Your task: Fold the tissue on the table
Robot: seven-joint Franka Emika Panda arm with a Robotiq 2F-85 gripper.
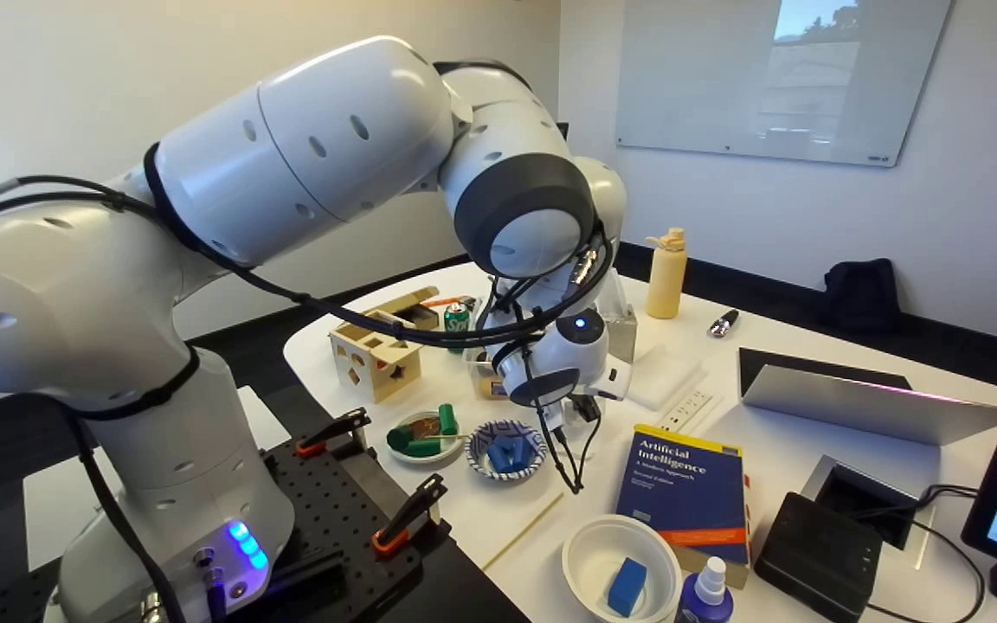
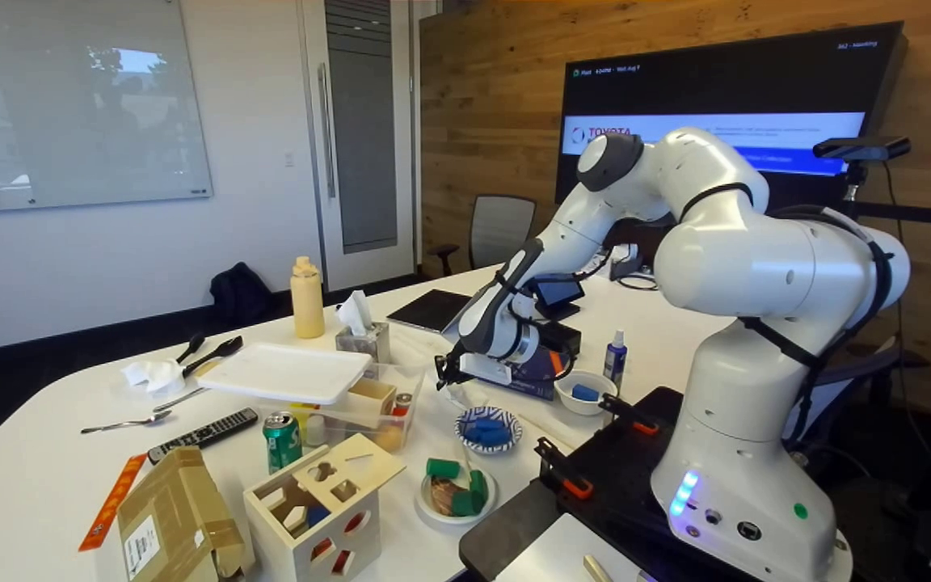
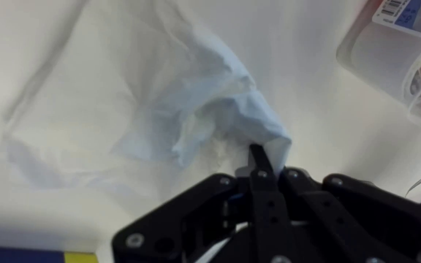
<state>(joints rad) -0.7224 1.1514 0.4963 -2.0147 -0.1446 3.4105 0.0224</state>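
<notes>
The tissue (image 3: 133, 91) is thin, white and creased, and lies partly spread under my gripper in the wrist view. One edge is bunched and raised. My gripper (image 3: 269, 157) is shut on that raised edge; one fingertip is hidden behind the tissue. In an exterior view, the gripper (image 2: 443, 376) is low over the white table (image 2: 37, 461), with a bit of the tissue (image 2: 457, 396) showing below it. In an exterior view, the gripper (image 1: 585, 411) is beside the blue book, and the tissue there is hard to make out.
Near the gripper are a patterned bowl (image 2: 465, 444) with blue blocks, a blue book (image 1: 680, 484), a clear bin (image 2: 413, 396) and a tissue box (image 2: 381, 343). A white bowl (image 1: 581, 554) and a plate (image 1: 416, 457) with green blocks stand nearer the robot base.
</notes>
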